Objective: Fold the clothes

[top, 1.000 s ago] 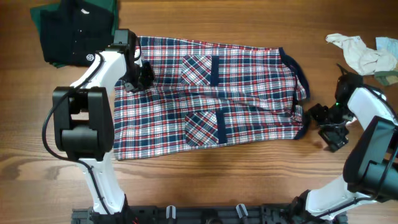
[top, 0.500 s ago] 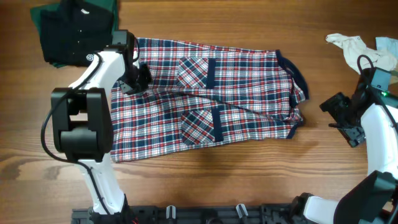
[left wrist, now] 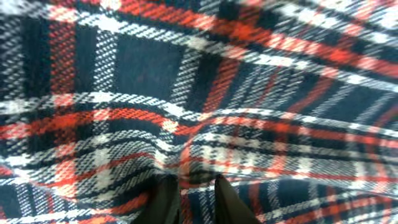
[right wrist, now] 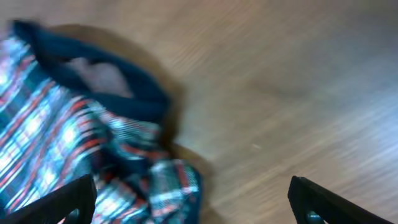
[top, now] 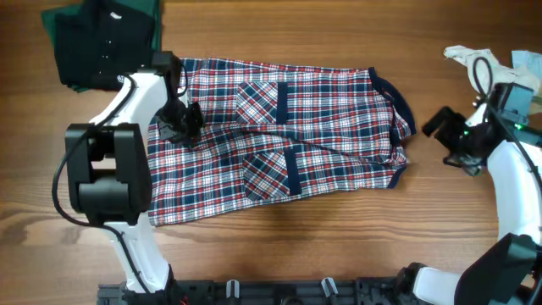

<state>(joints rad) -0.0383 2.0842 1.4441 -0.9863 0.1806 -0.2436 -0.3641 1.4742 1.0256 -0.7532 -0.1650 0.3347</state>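
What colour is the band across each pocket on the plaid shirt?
Dark navy bands on the plaid shirt; clearest in the overhead view.

- Table (top: 339, 254): brown wood-grain top, bare along the near edge and between the items.
- Plaid shirt (top: 339, 110): red, white and navy, spread across the middle of the table. Long axis runs left edge to right edge. Two patch pockets face up. Navy-trimmed end points toward the right edge, and creases cross the cloth.
- Black garment (top: 93, 47): far left corner, small white logo up, lying partly over a dark green cloth (top: 146, 10).
- Off-white cloth (top: 474, 63): crumpled, far right corner, pale green part at the right edge, well apart from the shirt.
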